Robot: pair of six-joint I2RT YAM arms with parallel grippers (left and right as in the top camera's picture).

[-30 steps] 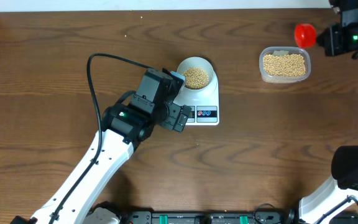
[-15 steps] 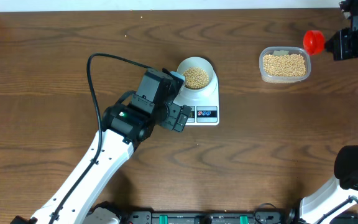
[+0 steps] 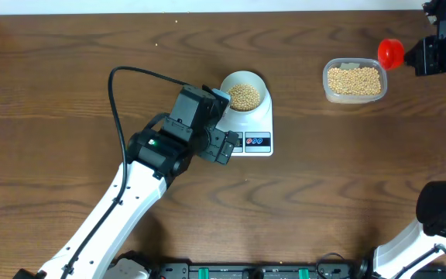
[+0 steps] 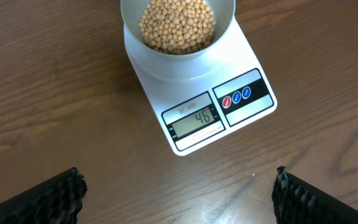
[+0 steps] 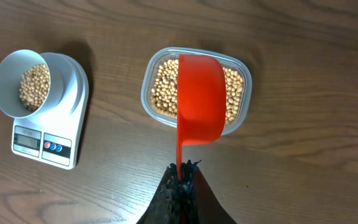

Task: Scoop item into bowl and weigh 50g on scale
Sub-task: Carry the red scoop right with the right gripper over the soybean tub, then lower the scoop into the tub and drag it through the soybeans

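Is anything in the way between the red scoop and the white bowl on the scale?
No, nothing visible. Only the bean container and tabletop lie between the red scoop and the bowl. The left arm sits on the bowl's far side.

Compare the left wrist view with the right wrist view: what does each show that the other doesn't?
Left wrist only: the display legibly reading 46, and the open left gripper. Right wrist only: the right gripper shut on the red scoop, seen in front of the clear container of beans. Both: the bowl of beans sitting on the scale.
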